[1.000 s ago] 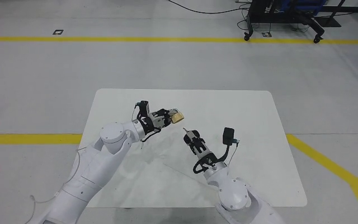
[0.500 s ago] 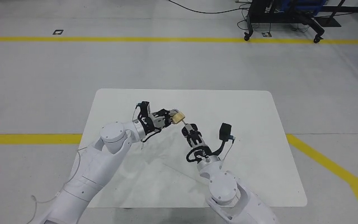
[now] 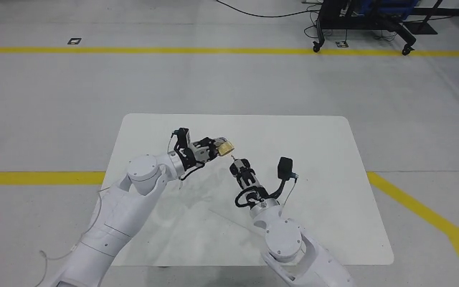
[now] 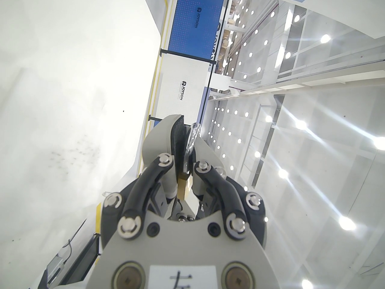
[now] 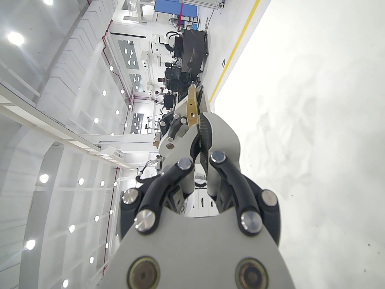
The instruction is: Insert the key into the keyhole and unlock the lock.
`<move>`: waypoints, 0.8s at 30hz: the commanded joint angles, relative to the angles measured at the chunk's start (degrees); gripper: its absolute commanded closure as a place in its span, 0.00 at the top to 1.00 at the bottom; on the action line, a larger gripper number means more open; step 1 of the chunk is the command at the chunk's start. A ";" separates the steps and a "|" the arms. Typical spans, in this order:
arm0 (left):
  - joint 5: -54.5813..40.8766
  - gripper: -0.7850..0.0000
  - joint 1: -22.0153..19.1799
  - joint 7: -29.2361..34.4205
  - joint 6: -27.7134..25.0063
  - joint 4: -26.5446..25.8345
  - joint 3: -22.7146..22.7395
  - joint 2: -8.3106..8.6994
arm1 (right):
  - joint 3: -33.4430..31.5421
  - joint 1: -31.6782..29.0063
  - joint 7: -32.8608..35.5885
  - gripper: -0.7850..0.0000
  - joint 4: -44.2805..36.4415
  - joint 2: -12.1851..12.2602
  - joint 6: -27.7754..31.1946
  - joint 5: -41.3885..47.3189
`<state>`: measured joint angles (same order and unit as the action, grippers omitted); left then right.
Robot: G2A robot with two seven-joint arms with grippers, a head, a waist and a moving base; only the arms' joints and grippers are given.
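Now the left fingers [image 4: 161, 142] clamp the brass padlock [image 3: 225, 148] above the bench [image 3: 323, 143]; the right fingers [image 5: 221, 135] pinch the key [image 3: 233, 161] just beside it.

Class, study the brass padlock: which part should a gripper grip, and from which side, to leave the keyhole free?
Probably best: grip the padlock across its flat faces at the shackle end, coming from the side opposite the keyhole. The left gripper holds it so, and the narrow keyhole face points bare at the right gripper.
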<state>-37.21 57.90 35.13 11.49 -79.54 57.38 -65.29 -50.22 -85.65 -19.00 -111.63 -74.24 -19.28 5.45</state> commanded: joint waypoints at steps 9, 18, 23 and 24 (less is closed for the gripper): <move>1.20 0.00 0.42 1.17 0.37 -0.44 0.23 -0.24 | -2.05 -1.45 3.64 0.00 -1.48 -0.09 -0.33 -0.52; 2.04 0.00 0.43 2.17 0.49 -0.34 0.36 -0.50 | -2.40 -0.78 4.60 0.00 -0.49 -0.76 -0.81 -0.31; 2.39 0.00 0.42 2.75 0.45 -0.34 0.48 -0.64 | -2.69 -0.66 4.81 0.00 -0.11 -1.10 -0.81 -0.22; 2.49 0.00 0.41 3.04 0.41 -0.37 0.46 -0.66 | -2.72 -0.61 4.90 0.00 -0.01 -1.16 -0.88 -0.31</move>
<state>-34.83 58.32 37.84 11.97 -79.86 57.85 -65.92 -52.90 -86.30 -14.18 -111.75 -75.33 -20.08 5.20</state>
